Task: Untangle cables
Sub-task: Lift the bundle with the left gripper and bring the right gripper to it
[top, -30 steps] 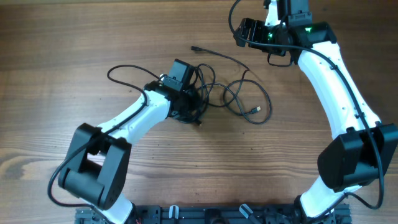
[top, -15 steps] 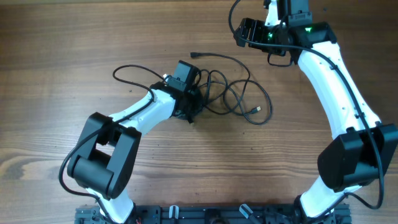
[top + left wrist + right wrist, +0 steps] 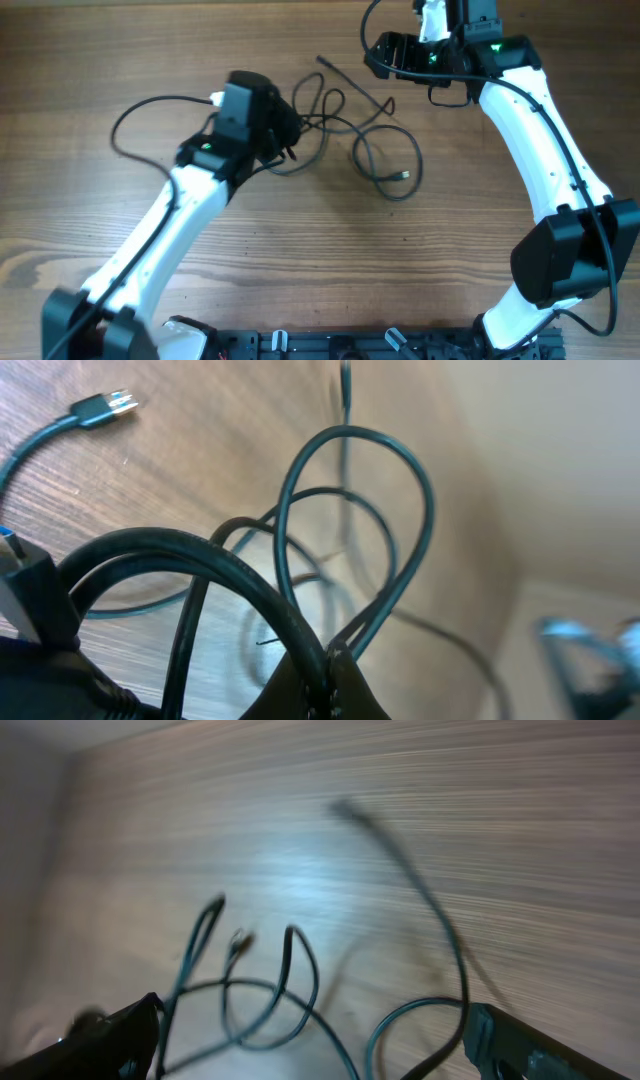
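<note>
Thin black cables [image 3: 318, 112] lie in a loose tangle at the table's far middle, with one loop ending in a small plug [image 3: 403, 176] and a free end [image 3: 322, 60] pointing away. My left gripper [image 3: 288, 135] is shut on strands at the tangle's left side. In the left wrist view those strands rise from the pinched fingertips [image 3: 345, 690] as tall loops [image 3: 345, 430], with a plug [image 3: 105, 407] on the wood beyond. My right gripper [image 3: 378, 58] hovers open just past the tangle. Blurred cables [image 3: 312, 982] show between its spread fingers [image 3: 515, 1042], untouched.
The left arm's own thicker black wire [image 3: 135, 110] arcs out to the left of its wrist. Bare wooden tabletop [image 3: 330, 260] surrounds the cables. The arm bases stand along the near edge [image 3: 350, 345].
The left gripper has closed on the cables and swung left and away, dragging the tangle with it and stretching the loops. The right gripper stays open and has shifted slightly left.
</note>
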`<state>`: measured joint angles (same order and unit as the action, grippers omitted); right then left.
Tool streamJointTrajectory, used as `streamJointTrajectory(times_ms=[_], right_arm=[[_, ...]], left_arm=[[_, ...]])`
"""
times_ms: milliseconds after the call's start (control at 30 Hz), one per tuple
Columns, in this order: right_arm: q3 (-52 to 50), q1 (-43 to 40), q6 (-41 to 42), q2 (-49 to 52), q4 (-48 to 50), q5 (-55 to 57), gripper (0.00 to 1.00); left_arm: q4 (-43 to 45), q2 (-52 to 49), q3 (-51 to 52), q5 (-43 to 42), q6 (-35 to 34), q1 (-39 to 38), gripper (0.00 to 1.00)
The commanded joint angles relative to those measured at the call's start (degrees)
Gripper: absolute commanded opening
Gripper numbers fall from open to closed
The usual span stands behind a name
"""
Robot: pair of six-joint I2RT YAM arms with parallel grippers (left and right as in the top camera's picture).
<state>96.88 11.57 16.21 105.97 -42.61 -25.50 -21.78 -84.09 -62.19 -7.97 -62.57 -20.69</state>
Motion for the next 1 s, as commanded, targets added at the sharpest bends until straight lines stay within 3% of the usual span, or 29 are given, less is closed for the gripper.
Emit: streamJointTrajectory(times_ms=[0, 333, 567, 767, 967], right_arm=[[0.2, 0.1, -5.7, 0.1, 0.6, -12.4, 1.0], [0.2, 0.0, -5.8, -2.9, 1.4, -19.5, 1.0], [0.2, 2.1, -7.1, -3.0, -5.4, -19.6, 0.99], [0.2, 6.1, -12.0, -3.0, -8.8, -19.3, 0.92], [0.2, 6.3, -11.7, -3.1, -8.1, -18.3, 0.84]], left_arm=[[0.0, 4.0, -0.8, 0.2, -8.5, 2.7, 0.04], [-6.3, 5.1, -0.8, -0.3, -27.5, 6.3, 0.04], [-6.3, 5.1, -0.8, -7.0, -35.2, 6.3, 0.04], [-6.2, 5.1, -0.8, -12.3, -44.4, 6.3, 0.04], [-6.4, 5.1, -0.8, -13.2, -45.2, 6.3, 0.04]])
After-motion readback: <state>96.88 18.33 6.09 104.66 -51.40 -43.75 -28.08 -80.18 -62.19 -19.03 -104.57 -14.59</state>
